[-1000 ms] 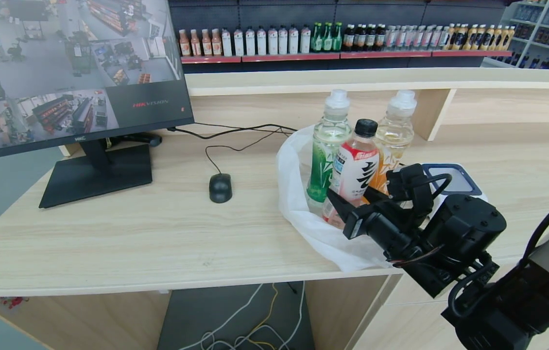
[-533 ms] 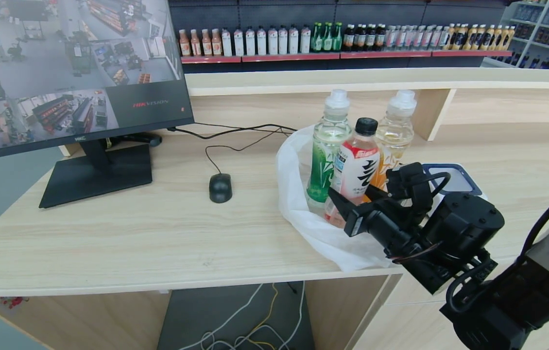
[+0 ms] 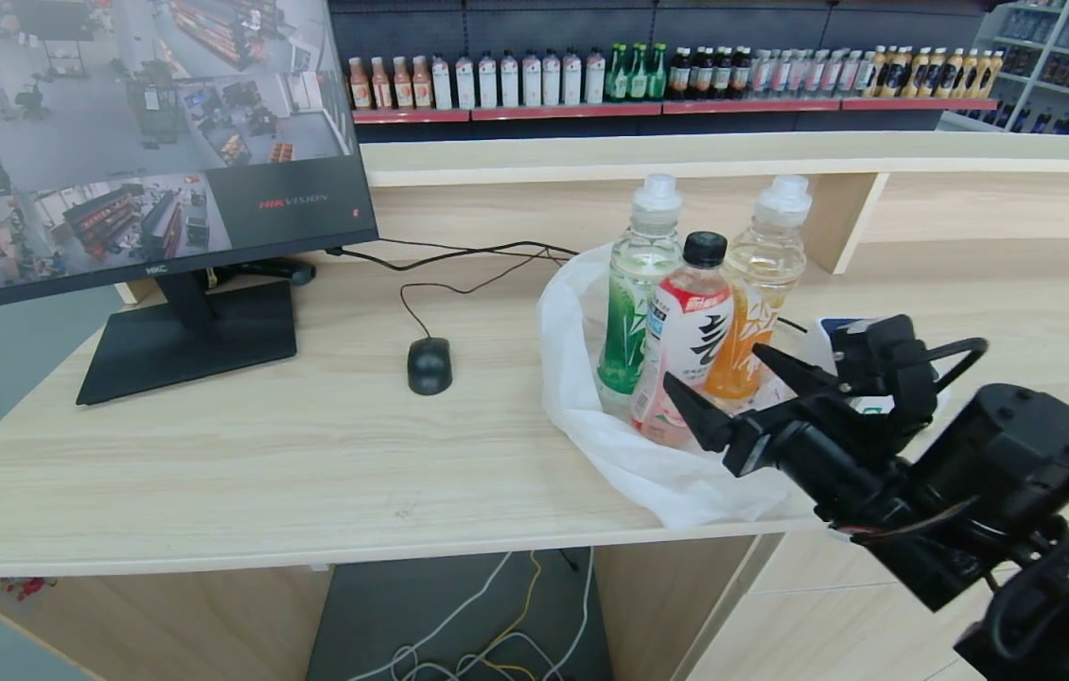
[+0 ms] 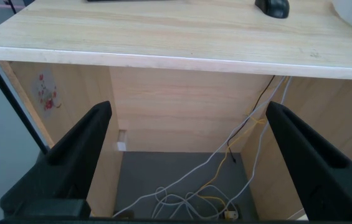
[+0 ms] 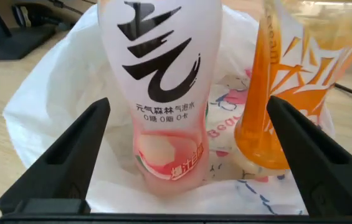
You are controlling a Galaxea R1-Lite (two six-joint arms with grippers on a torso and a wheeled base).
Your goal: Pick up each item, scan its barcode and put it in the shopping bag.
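The left gripper [image 4: 188,162] hangs low in front of the counter [image 4: 163,43] with its jaws spread wide and nothing between them. It faces the hollow under the counter, where loose cables [image 4: 207,186] lie.

On the counter top, a monitor [image 3: 118,142] stands at the ten o'clock side on a flat black foot. A black mouse [image 3: 429,365] lies near the middle, its cord running off toward twelve o'clock.

At three o'clock from the mouse sits the white shopping bag [image 3: 591,426], open at the top, with three bottles upright inside. The pink bottle [image 3: 686,350] with a black cap is nearest. The green bottle [image 3: 634,303] stands at its ten o'clock, just beside it, and the orange bottle [image 3: 752,303] at its two o'clock.

The right gripper [image 3: 722,369] sits at five o'clock from the bag, pointing at the bottles. Its jaws are parted and hold nothing; in the right wrist view the right gripper [image 5: 185,168] has the pink bottle [image 5: 163,93] ahead of it, clear of both fingers. A blue-rimmed white device [image 3: 823,333] shows partly behind that arm.
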